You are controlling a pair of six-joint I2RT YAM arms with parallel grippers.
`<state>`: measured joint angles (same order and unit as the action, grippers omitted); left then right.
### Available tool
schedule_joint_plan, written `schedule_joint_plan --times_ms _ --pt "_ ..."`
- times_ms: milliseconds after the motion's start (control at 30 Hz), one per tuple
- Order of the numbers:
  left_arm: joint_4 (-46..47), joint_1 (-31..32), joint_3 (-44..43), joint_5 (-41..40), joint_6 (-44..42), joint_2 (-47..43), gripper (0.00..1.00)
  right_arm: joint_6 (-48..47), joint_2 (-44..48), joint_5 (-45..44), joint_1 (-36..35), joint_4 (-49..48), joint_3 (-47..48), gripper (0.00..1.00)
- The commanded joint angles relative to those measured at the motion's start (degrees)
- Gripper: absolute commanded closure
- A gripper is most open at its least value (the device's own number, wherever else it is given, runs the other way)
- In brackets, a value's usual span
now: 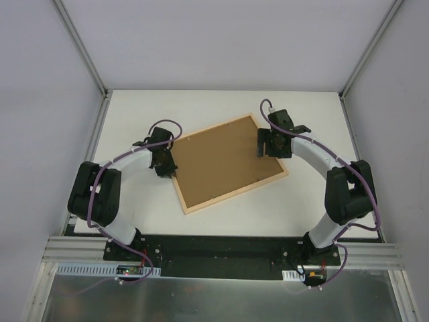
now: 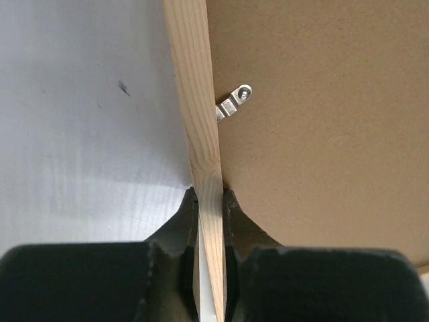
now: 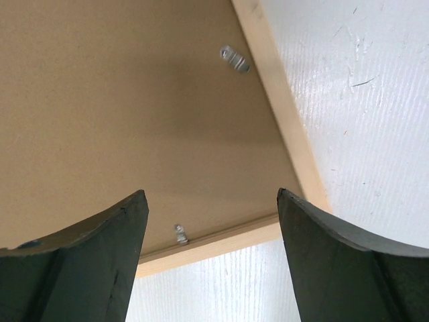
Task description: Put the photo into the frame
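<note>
- frame (image 2: 196,100) lies back up, askew, mid table (image 1: 221,225); brown backing board (image 1: 218,157) on top.
- left gripper (image 2: 211,196) pinches the frame's left wooden strip.
- right gripper (image 3: 211,198), jaws spread wide, hangs over the board by the near right corner.

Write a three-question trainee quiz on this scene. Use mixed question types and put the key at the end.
1. True or false: the left end effector is clamped on a wooden strip of the frame.
2. Which way does the frame lie on the table? A) clear pane facing up B) brown backing board facing up C) standing on edge
3. Fill in: the right end effector is ____ over the backing board, near a corner of the frame.
Key: 1 true; 2 B; 3 open
</note>
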<state>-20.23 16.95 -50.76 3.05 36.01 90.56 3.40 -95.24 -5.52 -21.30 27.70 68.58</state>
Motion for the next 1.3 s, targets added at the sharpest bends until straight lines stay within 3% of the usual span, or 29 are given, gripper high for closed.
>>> schedule_joint_plan --times_ms 0,167,500,800,1267 --pt "-3.6 -0.2 -4.2 -5.1 -10.8 2.8 1.00 -1.1 1.7 0.3 0.8 0.3 0.6 0.20" --pt "-6.9 -1.0 -9.2 -11.3 -18.3 6.0 1.00 -1.5 1.4 0.3 1.3 0.7 0.6 0.21" --pt "-4.8 -5.4 -9.6 -9.8 -32.5 5.5 1.00 -0.8 -0.5 -0.1 3.2 -1.0 -2.9 0.21" --pt "-4.5 -6.2 -10.3 -8.5 -33.2 7.1 1.00 0.0 1.5 3.0 -0.3 -5.0 -9.9 0.21" --pt "-4.2 -6.3 -10.3 -9.0 -33.4 6.5 1.00 -1.0 -3.7 -0.8 -3.4 -3.1 -5.3 0.30"
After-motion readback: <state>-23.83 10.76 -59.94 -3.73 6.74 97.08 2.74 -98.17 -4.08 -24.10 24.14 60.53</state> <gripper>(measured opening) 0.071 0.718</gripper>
